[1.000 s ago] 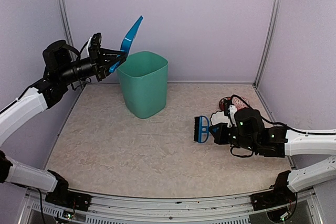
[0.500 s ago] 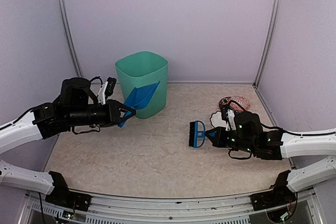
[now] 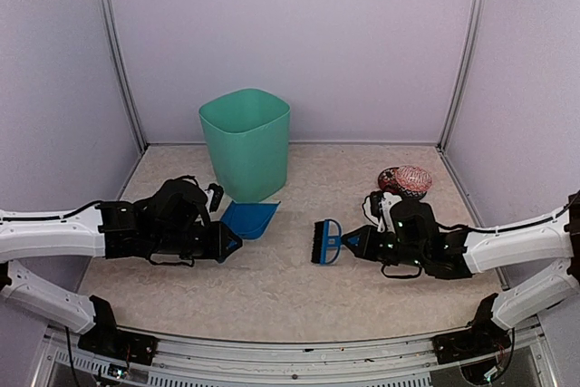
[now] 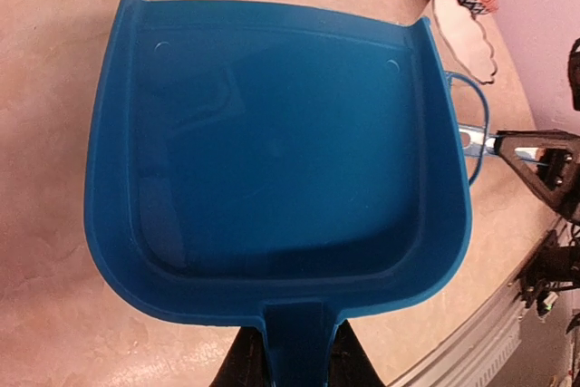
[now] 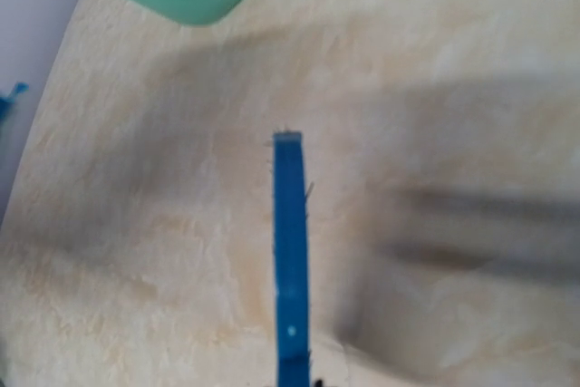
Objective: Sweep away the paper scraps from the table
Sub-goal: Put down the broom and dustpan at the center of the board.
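- Left claw (image 3: 225,242) pinches the dustpan (image 3: 250,220) by its handle, jaws pressed on it. The pan sits low, just in front of the bin (image 3: 246,144), with its mouth pointing right. I judge it's still being lowered as the catcher.
- Right claw (image 3: 355,242) is pressed tight on the brush (image 3: 324,242) handle. The brush is right of the bin and further forward, well apart from it. Its bristle head is turned toward the pan mouth with a gap between, lined up to push debris pan-ward.
- Paper scraps: can't spot any loose on the table (image 3: 290,292) in any view. The left wrist view shows the pan floor bare. The bin's inside is hidden from all cameras, so I can't tell if they ended up there.
- Bowl (image 3: 410,178) sits far right of the bin, near the back corner. It holds something red-patterned, and I can't tell what.
- Judgement: the task looks at or near its end. The tools face each other with nothing visible between them to sweep.
- Risk: small bits could be hiding under the arms or behind the bin.
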